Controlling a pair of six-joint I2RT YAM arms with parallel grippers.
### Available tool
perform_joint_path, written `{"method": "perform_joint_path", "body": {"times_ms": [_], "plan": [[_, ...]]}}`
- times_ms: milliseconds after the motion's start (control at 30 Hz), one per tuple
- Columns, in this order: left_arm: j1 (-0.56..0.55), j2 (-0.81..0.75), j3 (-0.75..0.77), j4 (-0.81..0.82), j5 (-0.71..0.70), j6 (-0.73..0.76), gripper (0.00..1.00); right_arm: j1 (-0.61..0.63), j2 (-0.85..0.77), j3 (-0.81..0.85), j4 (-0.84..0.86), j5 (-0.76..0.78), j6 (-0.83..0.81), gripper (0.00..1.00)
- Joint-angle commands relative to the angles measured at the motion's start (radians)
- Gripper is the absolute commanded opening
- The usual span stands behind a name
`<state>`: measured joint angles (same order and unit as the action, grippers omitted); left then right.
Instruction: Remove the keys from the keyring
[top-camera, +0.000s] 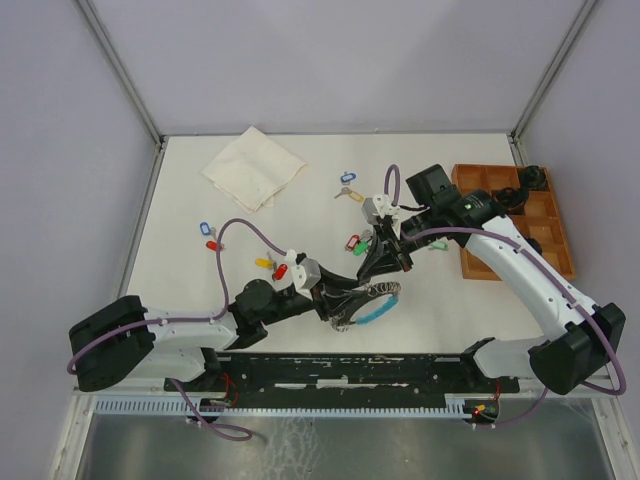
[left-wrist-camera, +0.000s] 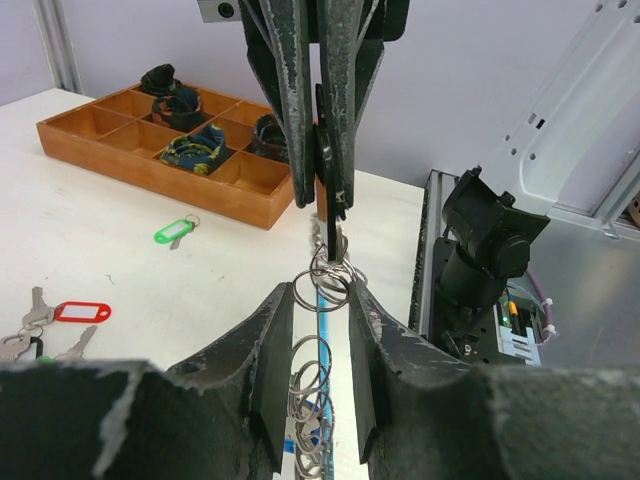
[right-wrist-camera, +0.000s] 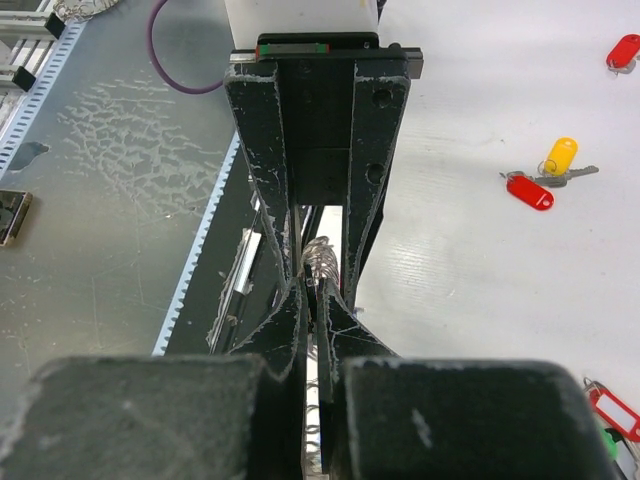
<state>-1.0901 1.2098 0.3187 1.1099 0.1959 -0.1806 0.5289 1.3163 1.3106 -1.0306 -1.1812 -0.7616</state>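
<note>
The keyring (top-camera: 376, 310), a coil of silver rings on a light-blue band, hangs high over the table's near middle. My left gripper (top-camera: 358, 300) holds it edge-on; in the left wrist view the keyring (left-wrist-camera: 318, 360) runs between the fingers (left-wrist-camera: 268, 360). My right gripper (top-camera: 386, 268) comes down from above, shut on a small dark piece (left-wrist-camera: 331, 205) at the keyring's top end. In the right wrist view its tips (right-wrist-camera: 321, 292) pinch this piece just before the rings (right-wrist-camera: 320, 256). Loose tagged keys lie on the table: blue (top-camera: 347, 178), red and yellow (top-camera: 274, 268), red and green (top-camera: 353, 243).
A wooden compartment tray (top-camera: 557, 232) with dark items stands at the right. A folded white cloth (top-camera: 253, 167) lies at the back left. Another blue and red tagged pair (top-camera: 208, 236) lies at the left. A green tag (left-wrist-camera: 175, 231) lies before the tray.
</note>
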Motion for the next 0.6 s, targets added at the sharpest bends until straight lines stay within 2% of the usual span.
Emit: {"method": "perform_joint_path", "body": {"times_ms": [0,567], "plan": [[-0.012,-0.013,0.041,-0.004,-0.060,0.036,0.35,-0.004,-0.038,0.004,0.043,-0.039,0.024,0.01],[-0.017,-0.025,0.046,-0.033,-0.087,0.043,0.36,-0.007,-0.043,0.001,0.050,-0.040,0.030,0.01]]}}
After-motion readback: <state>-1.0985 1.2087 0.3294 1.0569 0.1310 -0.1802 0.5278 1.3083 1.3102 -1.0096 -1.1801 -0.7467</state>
